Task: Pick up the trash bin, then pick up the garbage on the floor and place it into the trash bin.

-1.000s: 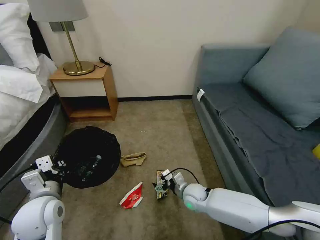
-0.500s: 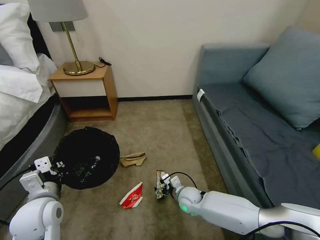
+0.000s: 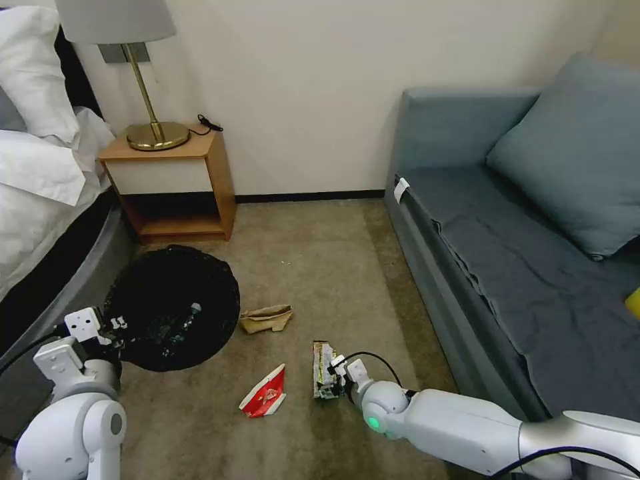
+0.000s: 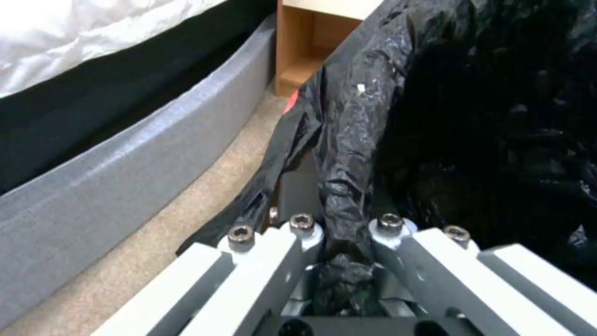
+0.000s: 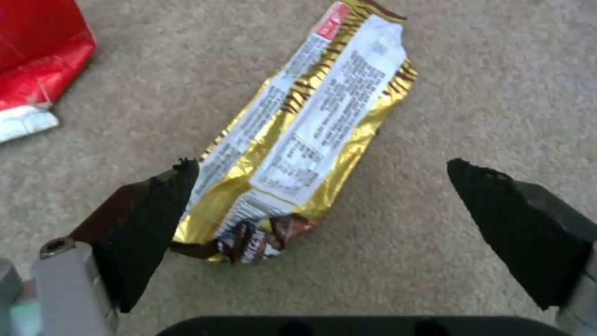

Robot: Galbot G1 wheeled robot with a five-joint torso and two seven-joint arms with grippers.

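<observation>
Bin [image 3: 175, 308] sits at the far left, beside the bed [image 3: 40, 200] and in front of the nightstand [image 3: 177, 180], its black liner draped over the rim; it has shifted a little up and away over the last second, which I read as the left arm carrying it rather than resting it. Left gripper [image 4: 341, 242] is clamped on a bunched fold of that liner at the near rim, arm bent up from the lower left corner of the head view. A bottle [image 3: 188, 318] lies inside the bin already. Moving right, the tan paper bag [image 3: 267, 319] lies just beside the bin, and the red-and-white carton [image 3: 265, 393] is nearer the robot, both untouched on the carpet. Next comes the gold snack wrapper [image 5: 305, 135], flat on the floor. Right gripper [image 5: 323, 205] has dropped from slightly above it to a few cm above the floor, fingers spread wide, one black pad [image 5: 156, 205] just above the wrapper's edge and the other well clear on the far side. Right arm reaches forward low, roughly level, alongside the sofa [image 3: 520, 253]. Judgement: grasp not yet closed; three pieces remain.
</observation>
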